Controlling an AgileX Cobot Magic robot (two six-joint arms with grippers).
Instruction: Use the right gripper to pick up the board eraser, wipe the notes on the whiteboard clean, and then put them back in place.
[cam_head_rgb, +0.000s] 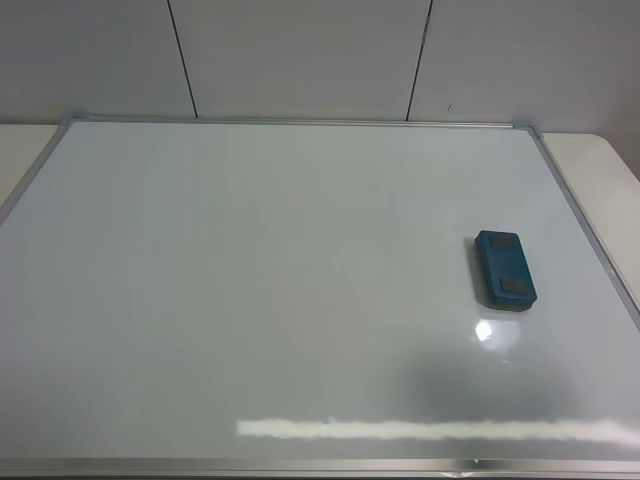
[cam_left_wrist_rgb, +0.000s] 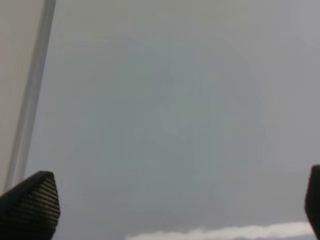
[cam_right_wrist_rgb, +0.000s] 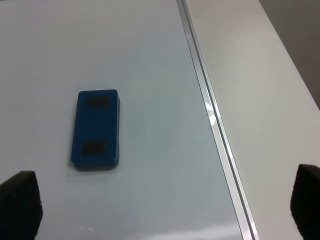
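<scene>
The whiteboard (cam_head_rgb: 250, 280) lies flat and fills most of the exterior high view. The teal-blue board eraser (cam_head_rgb: 505, 269) lies on it near the right edge, flat, with its two dark patches up. No notes show on the board in any view. Neither arm shows in the exterior high view. My right gripper (cam_right_wrist_rgb: 162, 210) is open and empty, its fingertips (cam_right_wrist_rgb: 20, 205) at the picture's corners, hovering short of the eraser (cam_right_wrist_rgb: 96, 129) without touching it. My left gripper (cam_left_wrist_rgb: 170, 210) is open and empty above bare whiteboard (cam_left_wrist_rgb: 175, 125).
The board's silver frame (cam_right_wrist_rgb: 210, 115) runs beside the eraser, with pale tabletop (cam_right_wrist_rgb: 270, 100) beyond it. The frame's left side (cam_left_wrist_rgb: 30, 100) shows in the left wrist view. A panelled wall (cam_head_rgb: 300, 50) stands behind. A light glare strip (cam_head_rgb: 430, 430) lies near the front edge.
</scene>
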